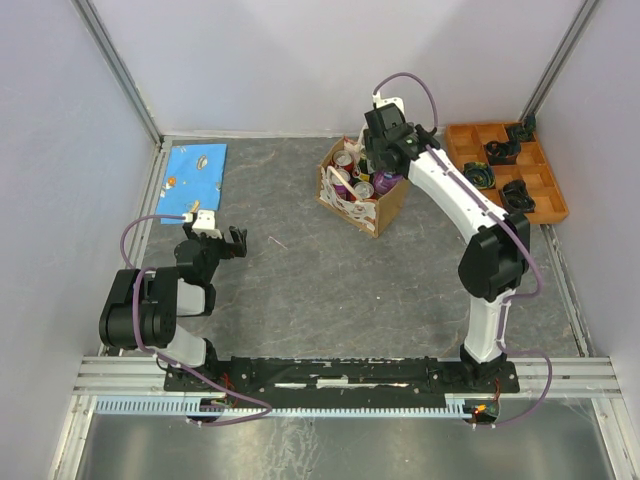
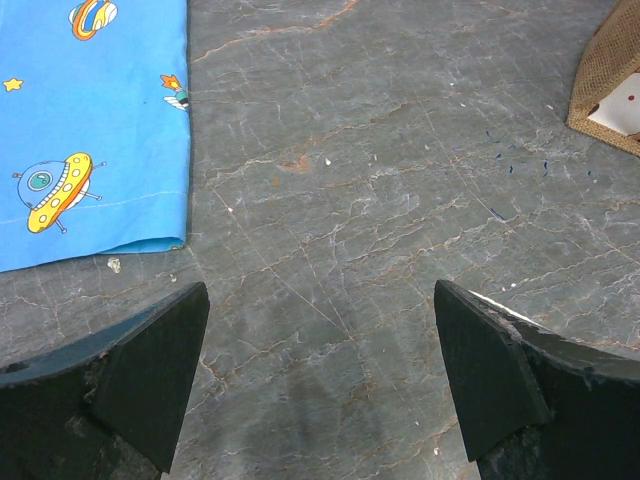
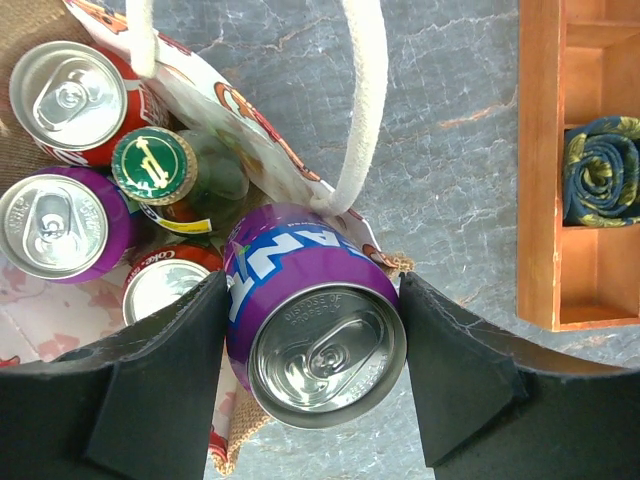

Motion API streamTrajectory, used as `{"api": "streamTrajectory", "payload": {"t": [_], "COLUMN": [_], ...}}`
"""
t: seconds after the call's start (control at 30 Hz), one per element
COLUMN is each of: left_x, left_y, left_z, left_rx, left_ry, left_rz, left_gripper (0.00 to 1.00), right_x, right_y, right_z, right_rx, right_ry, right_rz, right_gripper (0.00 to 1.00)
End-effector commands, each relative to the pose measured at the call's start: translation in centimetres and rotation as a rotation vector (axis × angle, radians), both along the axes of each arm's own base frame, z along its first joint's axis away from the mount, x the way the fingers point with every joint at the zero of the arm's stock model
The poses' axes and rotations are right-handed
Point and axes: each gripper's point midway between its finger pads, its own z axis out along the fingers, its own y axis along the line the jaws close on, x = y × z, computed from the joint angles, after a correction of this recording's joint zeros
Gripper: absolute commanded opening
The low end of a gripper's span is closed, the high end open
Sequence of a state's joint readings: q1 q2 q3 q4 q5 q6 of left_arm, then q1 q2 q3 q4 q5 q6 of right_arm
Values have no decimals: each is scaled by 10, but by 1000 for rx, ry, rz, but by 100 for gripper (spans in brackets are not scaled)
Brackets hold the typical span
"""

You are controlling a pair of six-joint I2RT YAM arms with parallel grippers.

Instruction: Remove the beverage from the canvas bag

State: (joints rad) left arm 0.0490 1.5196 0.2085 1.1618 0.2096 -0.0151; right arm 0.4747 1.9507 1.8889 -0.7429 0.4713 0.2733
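The canvas bag (image 1: 358,205) stands on the table behind centre, tan with white handles (image 3: 364,110) and patterned panels. It holds several cans and a green bottle (image 3: 153,166). My right gripper (image 3: 312,350) is shut on a purple can (image 3: 300,300), both fingers pressed on its sides, holding it at the bag's right rim. In the top view the right gripper (image 1: 380,165) hovers over the bag. My left gripper (image 2: 320,370) is open and empty over bare table; in the top view the left gripper (image 1: 232,243) is at the left, far from the bag.
An orange compartment tray (image 1: 548,200) with dark rolled items stands at the back right, close to the bag; its edge shows in the right wrist view (image 3: 535,170). A blue patterned cloth (image 1: 196,178) lies at the back left. Enclosure walls ring the table.
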Motion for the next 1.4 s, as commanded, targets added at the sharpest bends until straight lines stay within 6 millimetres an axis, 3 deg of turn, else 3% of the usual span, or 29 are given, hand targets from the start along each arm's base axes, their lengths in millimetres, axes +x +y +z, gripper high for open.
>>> {"api": "streamTrajectory", "payload": {"t": [0.0, 0.2, 0.37, 0.5, 0.63, 0.77, 0.87, 0.97, 1.1, 1.37], "left_x": [7, 7, 7, 7, 7, 7, 7, 7, 7, 7], "left_y": [5, 5, 5, 5, 5, 5, 5, 5, 5, 5], "left_z": [17, 17, 17, 16, 15, 16, 16, 16, 16, 17], "left_rx": [20, 20, 20, 22, 22, 22, 22, 21, 21, 20], "left_ry": [-69, -70, -68, -66, -64, -65, -65, -67, -68, -69], "left_rz": [20, 20, 19, 18, 19, 19, 19, 18, 19, 20], "left_gripper": [99, 99, 99, 99, 99, 99, 99, 99, 99, 99], "right_x": [6, -3, -25, -42, -49, -52, -58, -67, -78, -99], "right_y": [-8, -31, -70, -103, -133, -146, -138, -132, -124, -89], "right_z": [106, 172, 220, 230, 198, 138, 85, 53, 21, -16], "right_rx": [57, 43, -18, -90, -102, -32, -1, 19, 24, 45], "right_ry": [-252, -425, -572, -614, -525, -392, -292, -232, -160, -94], "right_rz": [-10, -63, -189, -303, -386, -401, -355, -324, -282, -191], "right_gripper": [0, 0, 0, 0, 0, 0, 0, 0, 0, 0]}}
